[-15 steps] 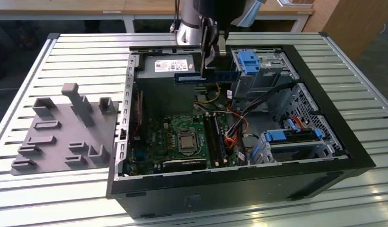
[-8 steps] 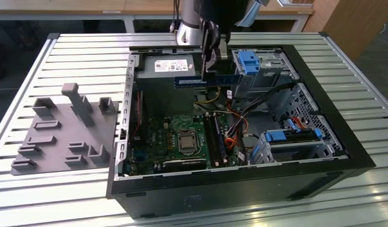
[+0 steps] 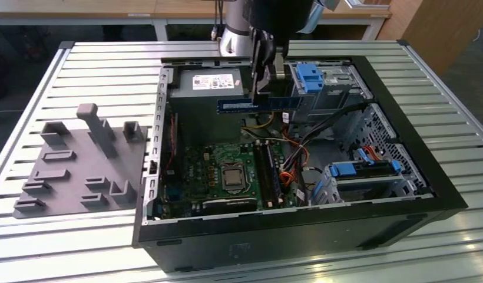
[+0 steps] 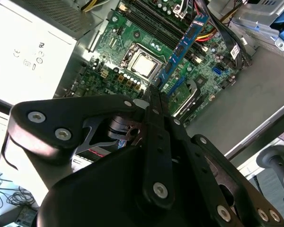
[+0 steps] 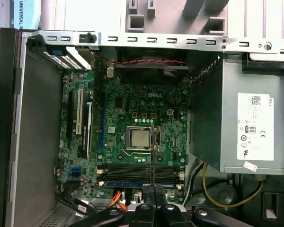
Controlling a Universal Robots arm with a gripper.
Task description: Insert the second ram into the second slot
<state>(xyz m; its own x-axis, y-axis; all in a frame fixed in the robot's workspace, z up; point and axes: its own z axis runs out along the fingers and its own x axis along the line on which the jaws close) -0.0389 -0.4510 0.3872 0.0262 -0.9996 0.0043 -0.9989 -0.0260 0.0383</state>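
Note:
In the exterior view my gripper (image 3: 265, 97) reaches down into the open computer case (image 3: 304, 227), shut on the second ram (image 3: 257, 105). It is a long, thin blue stick, held level and high above the motherboard (image 3: 202, 171). The second wrist view has the stick (image 4: 182, 49) reaching out from the gripper (image 4: 151, 92) across the board. The stick lies crosswise to the dark memory slots (image 3: 265, 171). In the first wrist view the slots (image 5: 137, 171) lie just beyond the gripper (image 5: 152, 194). A blue strip (image 5: 128, 183) runs along their near side. Which slot is the second slot I cannot tell.
Inside the case are a grey power supply (image 3: 206, 85) with a white label, the processor socket (image 3: 230, 175), loose cables (image 3: 293, 153) and blue drive brackets (image 3: 311, 76) (image 3: 359, 171). A grey fixture plate (image 3: 76, 159) lies on the slatted metal table (image 3: 430, 65) at the exterior view's left.

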